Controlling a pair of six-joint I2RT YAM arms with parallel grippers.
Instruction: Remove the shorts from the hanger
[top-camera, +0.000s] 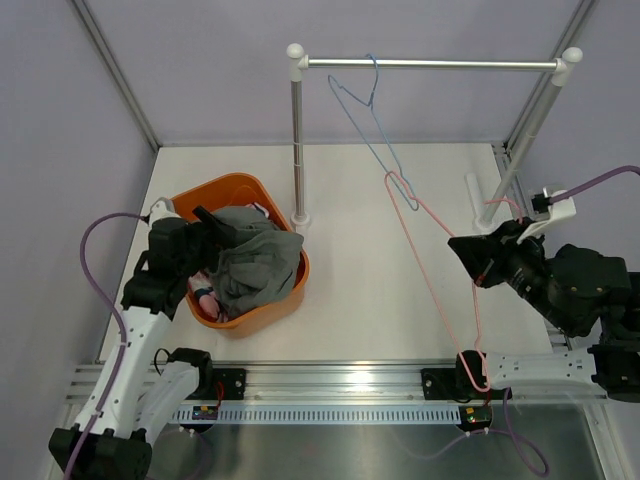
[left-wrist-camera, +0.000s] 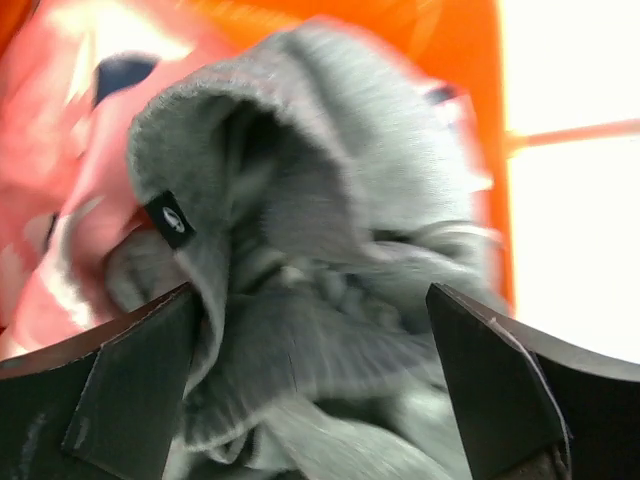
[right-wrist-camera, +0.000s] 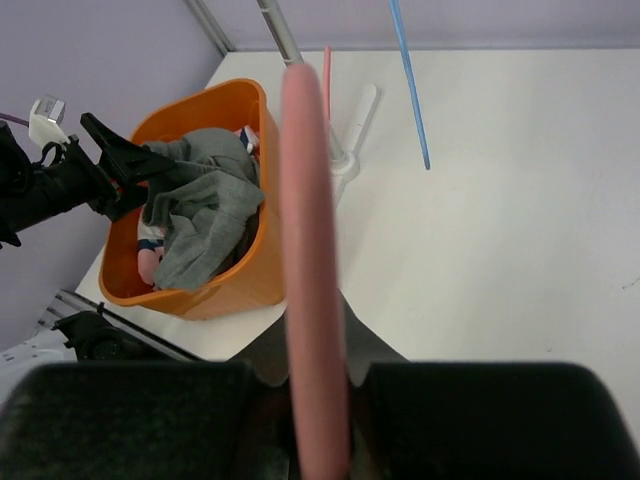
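The grey shorts (top-camera: 255, 265) lie crumpled in an orange basket (top-camera: 235, 185), off any hanger. My left gripper (top-camera: 215, 222) hovers at the shorts' left edge. In the left wrist view its jaws stand wide apart (left-wrist-camera: 310, 300) with the grey cloth (left-wrist-camera: 330, 250) bunched between and beyond them, not pinched. My right gripper (top-camera: 470, 255) is shut on a bare pink hanger (top-camera: 436, 280) and holds it tilted above the table. The right wrist view shows the pink wire (right-wrist-camera: 305, 200) running up from my closed jaws (right-wrist-camera: 318, 370), and the shorts (right-wrist-camera: 195, 210) in the basket (right-wrist-camera: 215, 100).
A blue hanger (top-camera: 363, 130) hangs empty on the metal rail (top-camera: 430, 64), which stands on two posts; the left post (top-camera: 297, 140) is just right of the basket. A pink garment (left-wrist-camera: 70, 150) lies under the shorts. Aluminium frame rails edge the table.
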